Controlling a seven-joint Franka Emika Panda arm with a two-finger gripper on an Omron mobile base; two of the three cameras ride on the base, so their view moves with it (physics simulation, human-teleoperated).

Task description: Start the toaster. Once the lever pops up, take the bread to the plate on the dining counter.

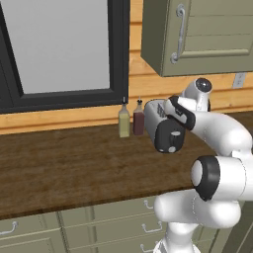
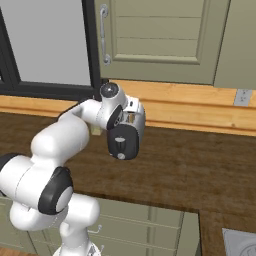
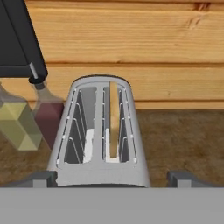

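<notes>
Toaster point(image 3: 98, 135) is standing on the table point(image 3: 183, 140) by the wall, beside two bottles point(image 3: 30, 120). Bread point(image 3: 114, 118) is sitting upright in its right slot. Gripper point(image 3: 113, 178), spread wide, is being held above. Lever is hidden; the press should be made straight down.

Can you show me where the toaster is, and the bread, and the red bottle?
toaster point(image 3: 98, 173): hand view, silver top near its front end.
bread point(image 3: 114, 120): hand view, top edge of slice in right slot.
red bottle point(image 1: 139, 122): left base view, its body.

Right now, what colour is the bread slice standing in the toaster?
Pale tan; the bread shows best in the hand view, upright in the silver toaster's right-hand slot.
</notes>
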